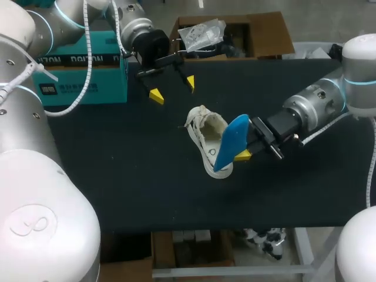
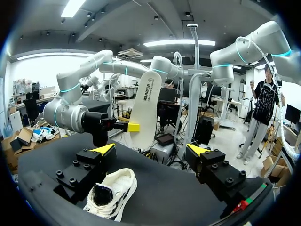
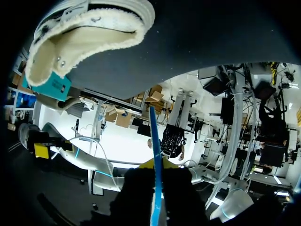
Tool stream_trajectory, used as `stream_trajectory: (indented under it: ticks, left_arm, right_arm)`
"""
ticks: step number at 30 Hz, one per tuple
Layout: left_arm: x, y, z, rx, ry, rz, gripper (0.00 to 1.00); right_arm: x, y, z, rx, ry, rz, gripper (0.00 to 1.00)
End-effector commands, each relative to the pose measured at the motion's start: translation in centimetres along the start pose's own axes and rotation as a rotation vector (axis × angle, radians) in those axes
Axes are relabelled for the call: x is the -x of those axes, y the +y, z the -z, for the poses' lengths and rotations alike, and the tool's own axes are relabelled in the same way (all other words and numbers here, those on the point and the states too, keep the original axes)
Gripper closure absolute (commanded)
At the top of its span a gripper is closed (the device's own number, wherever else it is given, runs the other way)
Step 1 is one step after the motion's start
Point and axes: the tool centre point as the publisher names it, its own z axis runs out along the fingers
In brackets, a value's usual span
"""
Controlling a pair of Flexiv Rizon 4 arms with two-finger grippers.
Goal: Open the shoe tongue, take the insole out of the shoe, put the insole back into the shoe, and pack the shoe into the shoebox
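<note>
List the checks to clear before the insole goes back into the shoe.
1. Insole held in the right gripper: ok, both fingers clamp one end.
2. Shoe opening exposed: ok, nothing covers it.
3. Left gripper off the shoe: ok, open and touching nothing.
4. Shoe braced against sliding: not ok, nothing holds it.
5. Insole lined up with the opening: cannot tell.
6. Shoebox open: cannot tell.

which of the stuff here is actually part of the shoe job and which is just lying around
Part of the job:
white shoe
blue insole, gripped by the right gripper
teal shoebox
left gripper, open near the shoebox

Just there:
black table, only the work surface
</note>
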Motion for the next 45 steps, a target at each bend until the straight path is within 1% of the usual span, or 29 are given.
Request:
stream_trajectory:
  ticks: [1, 25, 26, 27, 28, 30, 31, 33, 35, 37, 38, 39, 40, 42, 43, 44, 45]
  left_arm:
    - [0.3, 0.3, 0.4, -0.009, 0.016, -0.001, 0.00]
    - [0.3, 0.3, 0.4, -0.009, 0.016, -0.001, 0.00]
    - [0.2, 0.2, 0.2, -0.008, -0.015, 0.000, 0.00]
    - [-0.2, 0.1, -0.1, -0.004, -0.052, -0.004, 0.00]
    - [-0.5, 0.0, -0.5, -0.005, -0.088, 0.007, 0.00]
    - [-1.5, -0.3, -1.3, 0.004, -0.158, 0.006, 0.00]
    - [-2.0, -0.4, -1.7, -0.003, -0.168, -0.002, 0.00]
    - [-2.9, -0.6, -2.5, 0.009, -0.234, -0.011, 0.00]
    - [-3.7, -0.7, -3.1, -0.003, -0.285, -0.025, 0.00]
    - [-4.2, -0.5, -3.8, 0.016, -0.349, -0.032, 0.00]
    - [-4.5, -0.3, -4.2, 0.016, -0.367, -0.033, 0.00]
    - [-4.8, -0.3, -4.5, 0.003, -0.367, -0.037, 0.00]
    - [-5.1, -0.2, -4.8, 0.015, -0.408, -0.039, 0.00]
    - [-5.5, -0.1, -5.4, 0.006, -0.431, -0.048, 0.00]
    - [-5.6, 0.0, -5.7, 0.031, -0.470, -0.043, 0.00]
    - [-5.7, 0.0, -6.0, 0.043, -0.485, -0.044, 0.00]
    - [-5.7, 0.0, -6.2, 0.040, -0.515, -0.045, 0.00]
  right_arm:
    - [0.0, 0.0, 0.0, -0.002, 0.000, 0.000, 1.00]
    - [0.0, 0.0, 0.0, -0.002, 0.000, 0.000, 1.00]
    - [0.0, 0.0, 0.0, -0.002, 0.000, 0.000, 1.00]
    - [0.0, 0.2, 0.1, -0.004, 0.034, 0.007, 1.00]
    - [0.0, 0.3, 0.1, 0.004, 0.055, -0.009, 1.00]
    - [-0.2, 0.4, 0.1, 0.015, 0.092, 0.003, 1.00]
    - [-0.3, 0.5, 0.1, 0.026, 0.103, -0.001, 1.00]
    - [-0.6, 0.6, 0.2, 0.035, 0.127, 0.006, 1.00]
    - [-0.9, 0.8, 0.3, 0.042, 0.154, 0.006, 1.00]
    - [-1.2, 0.9, 0.5, 0.050, 0.183, 0.010, 1.00]
    - [-1.4, 1.0, 0.6, 0.054, 0.194, 0.006, 1.00]
    - [-1.5, 1.1, 0.8, 0.054, 0.200, 0.019, 1.00]
    - [-1.6, 1.1, 0.9, 0.054, 0.201, 0.020, 1.00]
    - [-1.9, 1.3, 1.1, 0.058, 0.220, 0.020, 1.00]
    - [-2.0, 1.4, 1.2, 0.060, 0.228, 0.018, 1.00]
    - [-2.2, 1.5, 1.4, 0.066, 0.247, 0.007, 1.00]
    - [-2.4, 1.6, 1.5, 0.067, 0.246, 0.006, 1.00]
